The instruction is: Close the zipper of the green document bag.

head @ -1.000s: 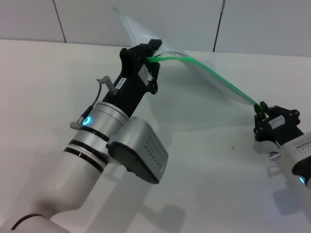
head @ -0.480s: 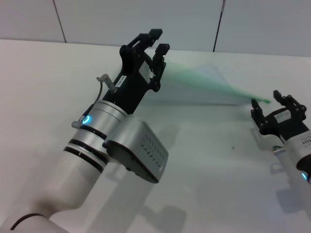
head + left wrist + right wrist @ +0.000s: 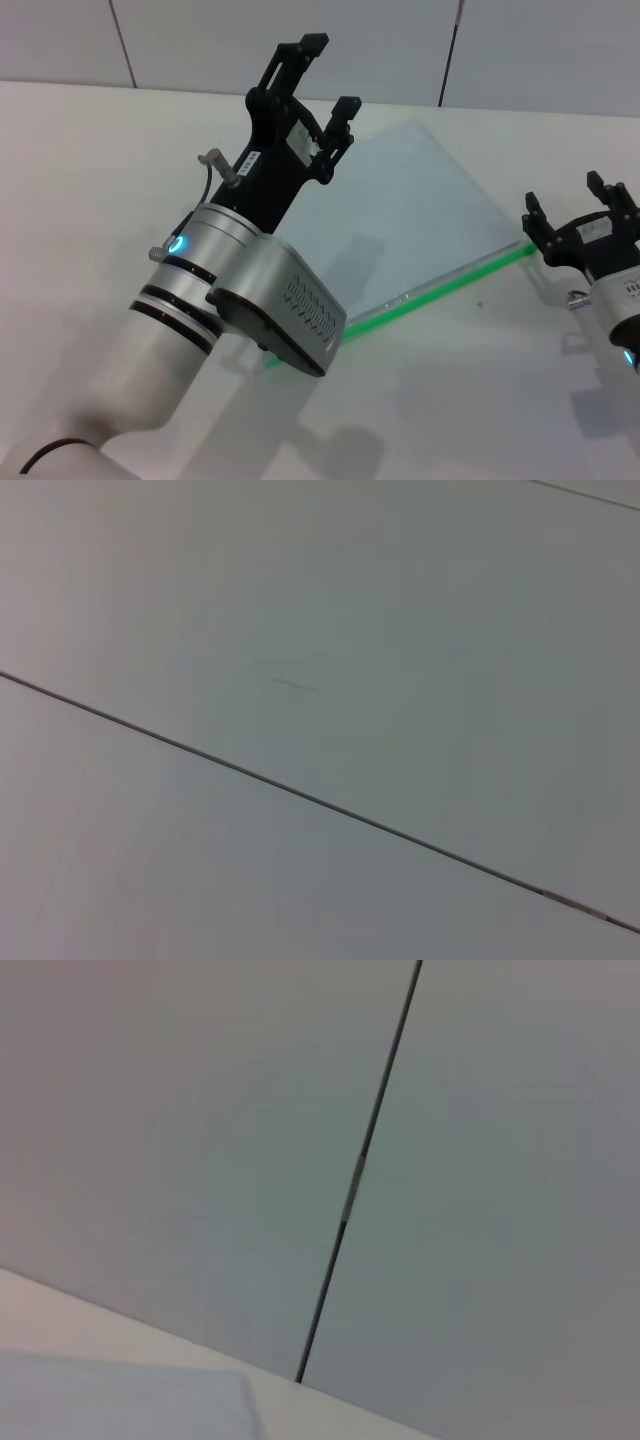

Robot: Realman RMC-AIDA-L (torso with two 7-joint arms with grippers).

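White table point(image 3: 80, 180), green document bag point(image 3: 420, 210) lying flat

The green document bag point(image 3: 415, 215) lies flat, its zipper point(image 3: 440, 288) seemingly closed.

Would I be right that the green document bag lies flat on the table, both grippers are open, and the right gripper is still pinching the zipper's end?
Not quite: in the head view the right gripper is open and clear of the zipper. The green document bag lies flat on the table; the left gripper is open.

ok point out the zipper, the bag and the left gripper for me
zipper point(image 3: 440, 285), head view, middle of green strip
green document bag point(image 3: 420, 210), head view, flat translucent panel
left gripper point(image 3: 330, 75), head view, gap between open fingertips
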